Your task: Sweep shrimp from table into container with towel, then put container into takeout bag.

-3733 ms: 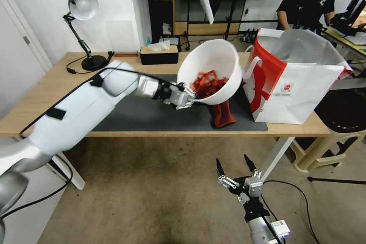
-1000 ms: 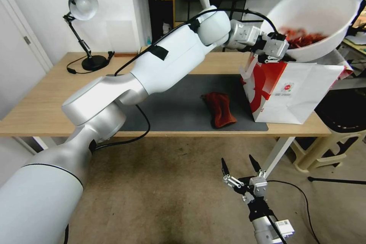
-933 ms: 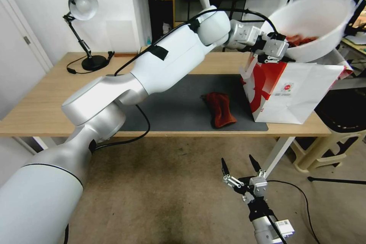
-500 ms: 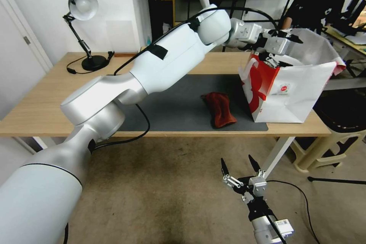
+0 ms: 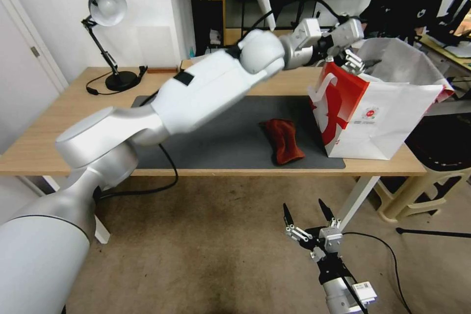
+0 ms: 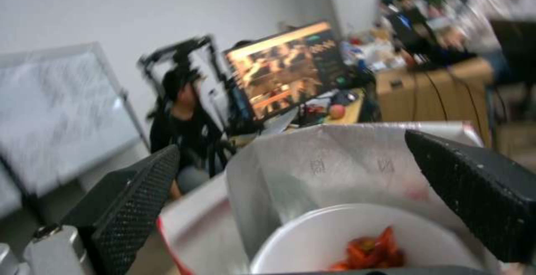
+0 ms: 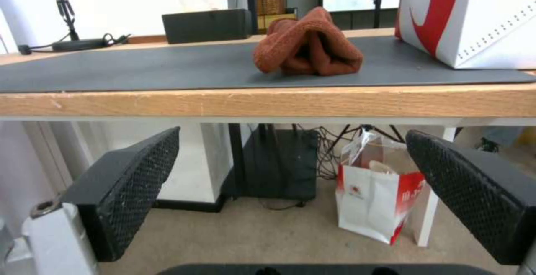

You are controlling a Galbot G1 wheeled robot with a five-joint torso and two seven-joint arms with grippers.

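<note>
The takeout bag (image 5: pixel 387 113) stands open at the right end of the table (image 5: pixel 54 142). Inside it, in the left wrist view, sits the white container (image 6: pixel 313 241) holding red-orange shrimp (image 6: pixel 371 252); the bag's white walls (image 6: pixel 335 170) rise around it. My left gripper (image 5: pixel 358 63) hovers just above the bag's mouth, open (image 6: pixel 290 145), with nothing between its fingers. The rust-brown towel (image 5: pixel 283 140) lies crumpled on the dark mat (image 5: pixel 221 137), left of the bag (image 7: pixel 463 19). My right gripper (image 5: pixel 302 204) hangs open below the table's front edge, facing the towel (image 7: pixel 307 49).
A desk lamp (image 5: pixel 105 10) stands at the table's back left and a black tissue box (image 7: pixel 207 24) behind the mat. A second small white and red bag (image 7: pixel 374 199) sits on the floor under the table. A stool (image 5: pixel 431 167) stands to the right.
One second ago my left gripper held the container tilted over the bag. The container has since gone down into the bag, the gripper has let go, and the arm has shifted left and upward.
</note>
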